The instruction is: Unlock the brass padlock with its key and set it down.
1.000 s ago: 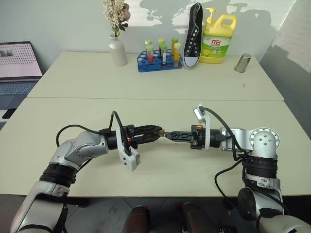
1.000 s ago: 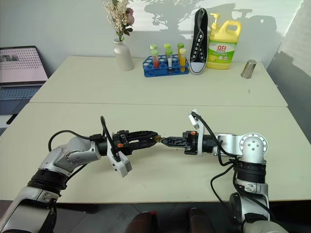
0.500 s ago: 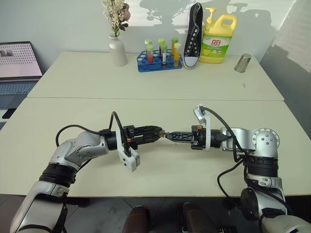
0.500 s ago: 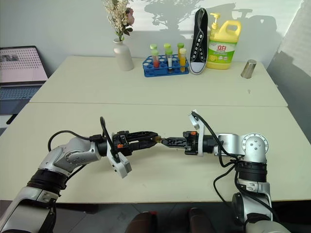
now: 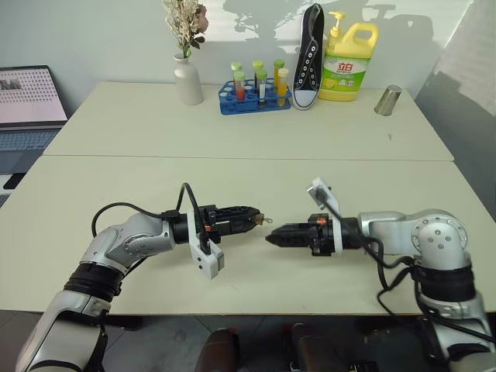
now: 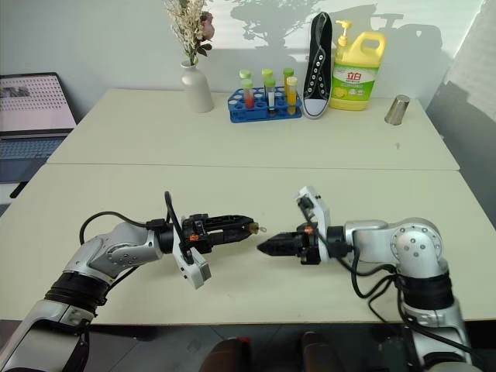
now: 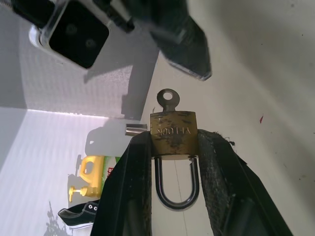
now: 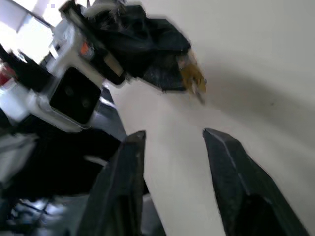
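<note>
The brass padlock [image 7: 173, 135] is being clamped between the two fingers of the left gripper [image 5: 249, 218], held up off the cream table [image 5: 232, 178], its silvery shackle [image 7: 177, 184] lying back between the fingers. The shackle is looking still seated in the body, though whether it has sprung cannot be told. The key [image 7: 169, 100] is being left standing in the padlock, its round bow sticking out of the end that faces the right gripper [image 5: 273, 237].

A second ago the right gripper was being held closed at that key, tip to tip with the padlock. Now it is being drawn back to just beside the padlock, a clear gap showing between them, and its fingers are standing apart with nothing between them.

The key is thus judged to have been released after a turn. Opening the shackle and setting the padlock down on the table are probably being left as the remaining steps.
</note>
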Robot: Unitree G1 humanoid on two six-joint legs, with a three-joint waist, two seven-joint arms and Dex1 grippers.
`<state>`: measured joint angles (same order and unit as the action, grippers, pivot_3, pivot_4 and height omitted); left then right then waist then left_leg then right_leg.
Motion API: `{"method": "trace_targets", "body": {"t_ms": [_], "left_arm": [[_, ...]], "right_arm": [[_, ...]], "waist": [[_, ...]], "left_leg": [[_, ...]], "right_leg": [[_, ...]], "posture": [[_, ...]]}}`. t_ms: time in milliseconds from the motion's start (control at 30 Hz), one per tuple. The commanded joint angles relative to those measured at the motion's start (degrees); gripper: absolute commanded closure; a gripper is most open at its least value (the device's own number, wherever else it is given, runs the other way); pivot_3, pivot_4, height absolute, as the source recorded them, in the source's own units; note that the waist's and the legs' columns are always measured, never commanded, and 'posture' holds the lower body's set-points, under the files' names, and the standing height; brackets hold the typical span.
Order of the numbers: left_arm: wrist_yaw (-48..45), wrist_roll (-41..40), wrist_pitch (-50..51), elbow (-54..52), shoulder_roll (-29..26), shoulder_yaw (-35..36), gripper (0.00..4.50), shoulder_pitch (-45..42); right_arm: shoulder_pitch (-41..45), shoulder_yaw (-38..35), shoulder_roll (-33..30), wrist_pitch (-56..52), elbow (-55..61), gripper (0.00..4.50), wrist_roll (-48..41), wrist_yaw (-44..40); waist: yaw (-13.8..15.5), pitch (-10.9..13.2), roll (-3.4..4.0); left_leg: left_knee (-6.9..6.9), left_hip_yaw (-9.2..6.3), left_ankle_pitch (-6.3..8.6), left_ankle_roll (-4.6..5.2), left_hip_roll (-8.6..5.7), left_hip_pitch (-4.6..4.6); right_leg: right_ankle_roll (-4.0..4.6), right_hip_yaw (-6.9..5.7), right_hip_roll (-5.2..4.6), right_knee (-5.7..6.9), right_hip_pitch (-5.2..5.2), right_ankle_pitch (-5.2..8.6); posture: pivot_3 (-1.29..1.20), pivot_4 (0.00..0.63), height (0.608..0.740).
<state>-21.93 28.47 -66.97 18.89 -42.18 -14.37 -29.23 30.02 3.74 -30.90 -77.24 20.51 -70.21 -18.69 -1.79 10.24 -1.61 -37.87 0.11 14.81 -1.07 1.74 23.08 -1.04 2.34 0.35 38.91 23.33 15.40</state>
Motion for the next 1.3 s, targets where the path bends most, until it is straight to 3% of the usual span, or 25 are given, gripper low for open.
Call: {"method": "trace_targets", "body": {"t_ms": [33,133,167,300,600,1200,1300], "left_arm": [[0.56,-1.06,0.32,-0.61,-0.06,0.28,3.54,-0.57],[0.43,-1.71,0.88,-0.92,0.10,0.23,3.54,-0.52],[0.37,-1.94,1.05,-1.04,0.15,0.20,3.54,-0.50],[0.17,-3.07,1.72,-1.17,0.55,-0.01,3.54,-0.49],[-0.31,-4.12,2.11,-1.05,1.23,-0.38,3.54,-1.21],[-0.96,-4.59,2.38,-1.78,1.23,-0.79,3.54,-1.18],[-0.96,-4.71,2.32,-1.76,1.11,-0.71,3.54,-1.18]], "right_arm": [[-2.76,5.19,-6.79,12.39,4.64,1.24,12.86,-12.18],[-5.13,6.09,-8.31,22.32,5.17,0.11,20.62,-16.63],[-5.88,5.79,-8.00,25.12,5.14,0.00,22.62,-17.13],[-7.25,3.82,-3.08,31.66,4.48,0.00,25.53,-16.60],[-6.02,3.05,4.38,30.71,2.16,0.00,24.87,-15.77],[-3.16,5.50,9.05,30.56,-1.76,0.00,29.87,-17.22],[-3.04,5.58,9.43,30.30,-1.82,0.61,29.96,-17.22]], "waist": [[0.09,0.00,0.00],[0.09,0.00,0.00],[0.06,0.00,0.00],[-0.10,0.00,0.00],[0.11,0.00,0.00],[0.10,0.00,0.00],[0.10,0.00,0.00]], "left_leg": [[-0.01,0.00,0.00,0.00,0.00,0.00],[-0.02,0.05,0.00,0.00,0.00,-0.03],[-0.02,0.05,0.00,0.00,0.00,-0.03],[-0.01,0.07,0.00,0.00,0.06,-0.07],[-0.03,0.08,0.00,-0.01,-0.02,-0.06],[-0.03,0.05,-0.01,-0.01,-0.01,-0.07],[-0.03,0.06,-0.01,-0.01,-0.01,-0.07]], "right_leg": [[0.00,0.00,0.00,0.00,0.00,0.00],[-0.02,0.02,0.01,0.00,0.00,0.01],[-0.02,0.02,0.01,0.01,0.00,0.01],[-0.02,0.03,0.06,0.04,0.00,0.01],[0.23,0.03,0.00,0.05,-0.02,-0.14],[0.25,0.01,0.01,0.07,-0.02,-0.14],[0.25,0.01,0.01,0.07,-0.02,-0.15]], "posture": [[0.00,0.150,0.740],[0.00,0.150,0.740],[0.00,0.150,0.740],[0.00,0.150,0.740],[0.00,0.150,0.740],[0.00,0.150,0.740],[0.00,0.150,0.740]]}}
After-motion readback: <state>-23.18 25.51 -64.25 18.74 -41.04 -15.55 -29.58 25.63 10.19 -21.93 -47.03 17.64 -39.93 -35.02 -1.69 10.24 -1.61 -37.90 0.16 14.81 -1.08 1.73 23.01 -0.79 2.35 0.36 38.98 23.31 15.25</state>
